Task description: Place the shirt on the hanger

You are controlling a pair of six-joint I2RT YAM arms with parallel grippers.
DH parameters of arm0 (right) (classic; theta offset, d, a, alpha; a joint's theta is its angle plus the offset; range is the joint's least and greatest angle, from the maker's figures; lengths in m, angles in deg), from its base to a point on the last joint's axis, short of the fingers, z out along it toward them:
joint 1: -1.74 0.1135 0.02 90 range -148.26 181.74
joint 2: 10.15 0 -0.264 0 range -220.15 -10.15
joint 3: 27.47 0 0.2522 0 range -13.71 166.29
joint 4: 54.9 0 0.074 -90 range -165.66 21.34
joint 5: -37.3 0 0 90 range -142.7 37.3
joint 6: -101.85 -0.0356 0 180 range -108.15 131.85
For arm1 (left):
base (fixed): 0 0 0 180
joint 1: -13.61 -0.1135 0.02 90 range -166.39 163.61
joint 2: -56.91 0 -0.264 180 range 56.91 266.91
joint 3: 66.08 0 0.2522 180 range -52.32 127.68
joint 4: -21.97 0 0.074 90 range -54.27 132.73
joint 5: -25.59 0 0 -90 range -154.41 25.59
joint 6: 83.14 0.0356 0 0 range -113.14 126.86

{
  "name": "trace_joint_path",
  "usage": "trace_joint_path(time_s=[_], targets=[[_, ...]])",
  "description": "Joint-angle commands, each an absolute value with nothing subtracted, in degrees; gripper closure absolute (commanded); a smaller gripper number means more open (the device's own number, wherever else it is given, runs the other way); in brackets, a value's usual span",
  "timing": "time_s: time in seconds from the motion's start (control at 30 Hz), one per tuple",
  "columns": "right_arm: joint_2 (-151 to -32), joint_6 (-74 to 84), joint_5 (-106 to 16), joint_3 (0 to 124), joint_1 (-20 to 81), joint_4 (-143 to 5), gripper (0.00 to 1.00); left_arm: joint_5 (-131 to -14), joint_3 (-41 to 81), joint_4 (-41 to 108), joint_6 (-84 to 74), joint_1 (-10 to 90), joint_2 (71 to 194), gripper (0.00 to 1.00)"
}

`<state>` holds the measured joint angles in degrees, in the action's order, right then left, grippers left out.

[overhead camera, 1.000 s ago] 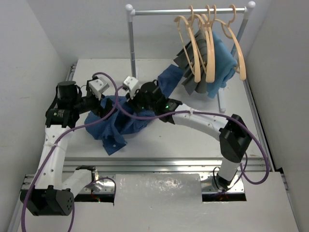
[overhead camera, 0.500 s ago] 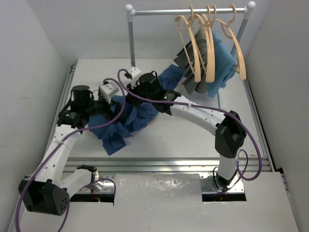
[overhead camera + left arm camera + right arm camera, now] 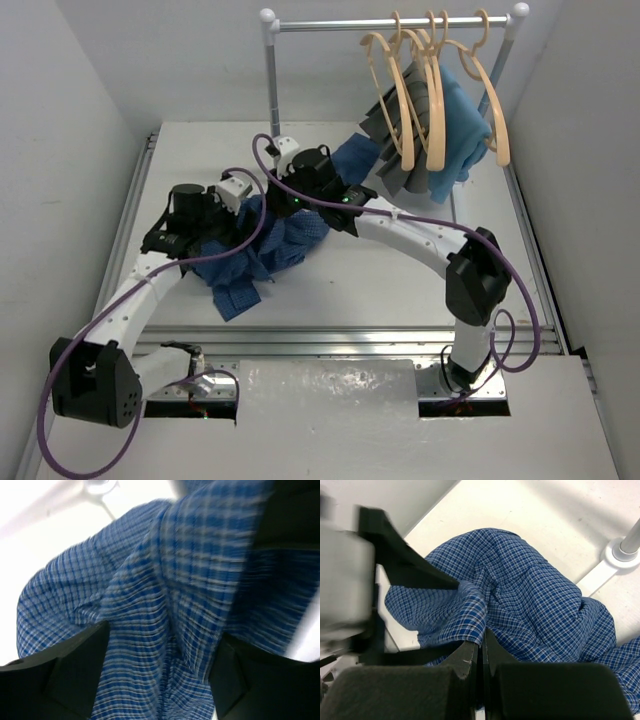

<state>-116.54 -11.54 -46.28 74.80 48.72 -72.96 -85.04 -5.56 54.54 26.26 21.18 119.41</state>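
The dark blue checked shirt [image 3: 272, 248] lies crumpled on the table between both arms. My right gripper [image 3: 483, 641] is shut on a fold of the shirt [image 3: 520, 595] and holds it up; in the top view it [image 3: 291, 207] sits over the heap's far side. My left gripper [image 3: 164, 632] is open, its fingers [image 3: 75, 670] wide apart with shirt cloth [image 3: 170, 580] lying between them; in the top view it [image 3: 256, 214] presses into the heap's left side. Four pale tan hangers [image 3: 402, 100] hang on the rail at the back right, apart from both grippers.
The rack's left post [image 3: 273, 90] stands just behind the grippers; its foot shows in the right wrist view [image 3: 622, 556]. A grey pleated garment [image 3: 392, 135] and a light blue garment [image 3: 462, 125] hang on the rail. More blue cloth [image 3: 352, 160] lies by the rack.
The left gripper has moved down and a little right; the right one has hardly moved. The shirt heap has stayed in much the same place. The left gripper is still about as far from the right one.
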Motion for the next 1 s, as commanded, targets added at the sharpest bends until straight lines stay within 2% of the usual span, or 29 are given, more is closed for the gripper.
trace_joint_path(time_s=[0.0, 0.07, 0.17, 0.2, 0.3, 0.4, 0.47, 0.53, 0.57, 0.6, 0.63, 0.73, 0.87, 0.93, 0.97], targets=[[-114.1, -12.1, -45.7, 74.3, 48.4, -69.0, 1.0, -78.8, -6.8, 49.5, 26.1, 21.6, 120.6, 0.33], [-113.0, -11.8, -46.0, 73.6, 47.8, -69.0, 1.0, -75.7, -7.0, 49.6, 27.7, 21.5, 120.5, 0.39], [-110.4, -11.9, -45.3, 70.7, 45.3, -69.1, 1.0, -73.8, -7.1, 50.5, 30.4, 19.3, 117.7, 0.56], [-109.5, -11.9, -45.2, 68.4, 43.9, -69.0, 1.0, -74.7, -7.0, 50.9, 30.7, 16.9, 116.7, 0.68], [-106.9, -9.5, -45.7, 65.8, 43.0, -68.4, 1.0, -78.5, -4.8, 53.7, 31.4, 15.4, 114.3, 0.87], [-106.2, -7.0, -45.1, 66.8, 43.0, -72.2, 1.0, -81.3, -1.4, 57.2, 30.9, 15.4, 115.1, 0.89], [-105.8, -5.5, -45.1, 67.6, 42.9, -74.1, 1.0, -82.3, 0.9, 58.3, 30.8, 15.4, 115.3, 0.97], [-105.8, -3.4, -44.3, 68.4, 42.4, -77.4, 0.99, -82.6, 2.2, 59.2, 30.9, 15.3, 115.2, 1.0], [-105.8, -1.5, -43.3, 69.6, 42.3, -78.8, 0.89, -82.7, 2.6, 59.5, 31.0, 15.4, 115.2, 1.0], [-105.4, -0.2, -42.4, 70.1, 42.3, -81.1, 0.73, -83.0, 3.0, 59.6, 30.9, 15.4, 115.5, 1.0], [-104.9, 1.1, -41.2, 70.4, 42.3, -81.8, 0.45, -82.9, 4.0, 59.9, 30.9, 15.4, 115.8, 1.0], [-98.4, 6.6, -36.4, 69.4, 42.3, -82.1, 0.18, -81.6, 6.6, 61.0, 30.8, 15.4, 118.9, 1.0], [-93.1, 9.3, -39.7, 72.5, 41.8, -85.3, 0.14, -81.5, 10.2, 60.5, 29.9, 15.4, 122.6, 1.0], [-92.2, 9.1, -41.0, 76.6, 40.5, -86.9, 0.17, -82.6, 12.0, 60.3, 29.5, 15.5, 123.6, 1.0], [-92.0, 8.4, -41.4, 78.1, 38.7, -88.9, 0.22, -82.8, 12.5, 59.9, 29.2, 15.5, 124.6, 1.0]])
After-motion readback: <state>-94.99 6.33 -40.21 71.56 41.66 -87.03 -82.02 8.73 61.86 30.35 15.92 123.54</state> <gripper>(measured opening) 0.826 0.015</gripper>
